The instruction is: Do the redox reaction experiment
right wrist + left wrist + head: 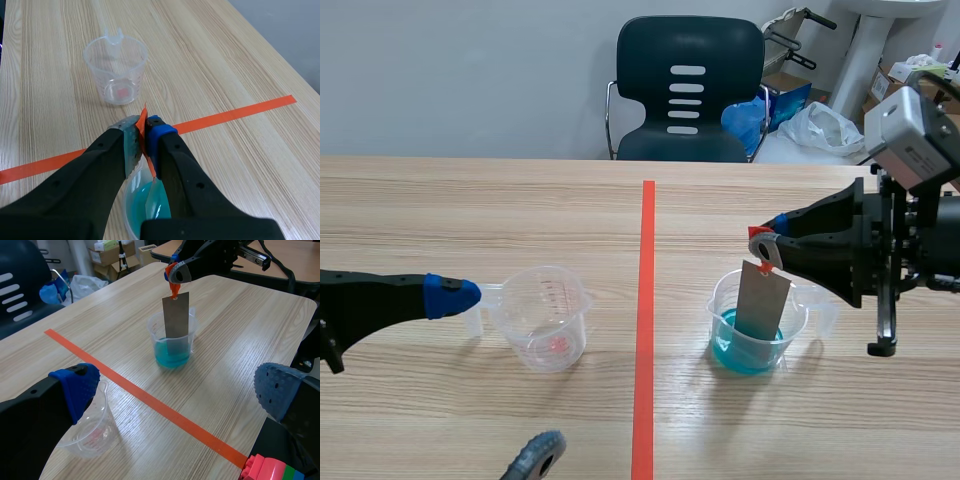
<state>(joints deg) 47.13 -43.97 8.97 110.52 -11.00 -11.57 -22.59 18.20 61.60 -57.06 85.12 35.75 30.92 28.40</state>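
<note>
Two-arm set-up on a wooden worktop (470, 200), divided by an orange-red tape line (645, 330). The right tool (767, 240) is narrow, its two fingers pinched on a small orange tag (173, 289) fixed to the top of a grey metal plate (763, 298). The plate hangs upright directly below this tool. Its lower end is inside a clear beaker of blue liquid (750, 345), and its lower edge reaches the liquid. This beaker stands on the worktop beneath the right tool's fingertips.

The left tool (177, 390) is wide and holds nothing, its blue dotted pads (450, 295) well apart. An empty clear beaker (542, 315) with printed graduations and a red mark at its base stands upright just beside one pad, outside the gap between the fingers. Whether pad and beaker rim touch cannot be told. The blue-liquid beaker lies ahead of the left tool, beyond the tape line. A dark chair (688, 85) stands past the worktop's far edge.
</note>
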